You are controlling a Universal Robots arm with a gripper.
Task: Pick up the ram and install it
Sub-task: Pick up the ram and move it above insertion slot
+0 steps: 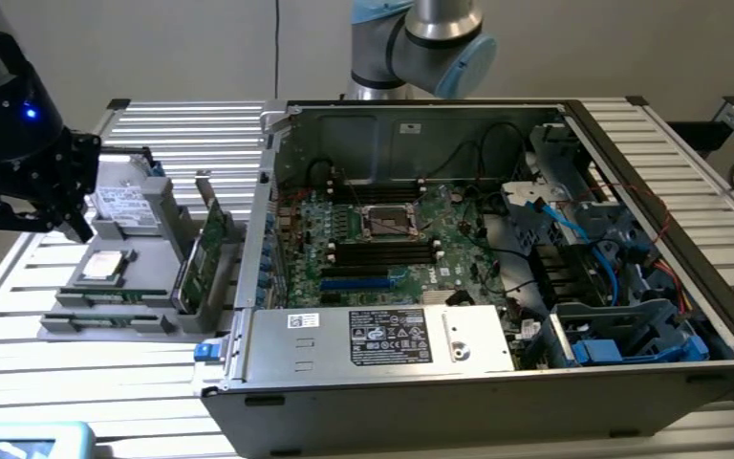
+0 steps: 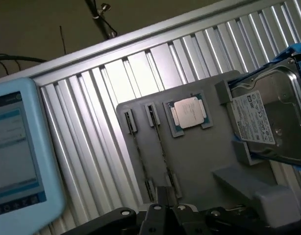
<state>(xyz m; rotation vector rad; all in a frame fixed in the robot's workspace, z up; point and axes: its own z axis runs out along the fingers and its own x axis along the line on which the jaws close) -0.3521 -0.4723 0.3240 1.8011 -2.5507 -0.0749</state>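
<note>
Two ram sticks [image 2: 160, 147] stand on edge in slots of a grey holder tray [image 2: 199, 161], seen edge-on as thin dark lines. In the exterior view the ram [image 1: 112, 296] sits in the tray's front rows, at the exterior view's left of the open computer case [image 1: 495, 382]. My black gripper [image 1: 49, 220] hangs above the tray's left end, apart from the ram. Its fingers [image 2: 163, 208] are shut together with nothing between them, just short of the near ends of the sticks. The motherboard's black memory slots [image 1: 386, 251] lie inside the case.
The tray also carries a processor chip [image 2: 188, 112], a hard drive [image 2: 268, 125] in a blue bracket and a broad green expansion card [image 1: 207, 251] standing upright. A blue-framed tablet [image 2: 13, 156] lies beside the tray. The case's raised wall [image 1: 265, 191] stands between tray and motherboard.
</note>
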